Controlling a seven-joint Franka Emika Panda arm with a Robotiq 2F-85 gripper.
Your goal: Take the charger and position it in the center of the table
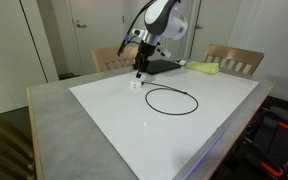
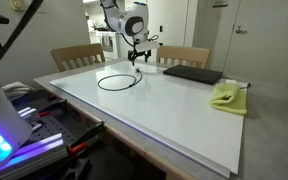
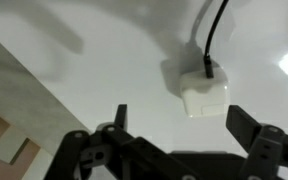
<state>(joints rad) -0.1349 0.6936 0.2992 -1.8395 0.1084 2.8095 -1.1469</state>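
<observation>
The charger is a thin black cable coiled in a loop (image 1: pixel 171 99) on the white sheet, also seen in an exterior view (image 2: pixel 117 80). One end runs to a small white plug block (image 3: pixel 203 91), which lies on the sheet (image 1: pixel 135 86). My gripper (image 1: pixel 139 70) hangs just above that block, near the table's far side (image 2: pixel 140 57). In the wrist view the fingers (image 3: pixel 180 120) are spread wide and empty, with the white block just beyond them. The grey stone-look table (image 1: pixel 54 110) carries the big white sheet.
A flat black pad (image 1: pixel 162 67) lies at the far edge, next to a yellow-green cloth (image 1: pixel 205 67); both show in an exterior view (image 2: pixel 191 74) (image 2: pixel 228 96). Wooden chairs (image 1: pixel 234 60) stand behind the table. Equipment with lit panels sits off the near corner (image 2: pixel 14 125).
</observation>
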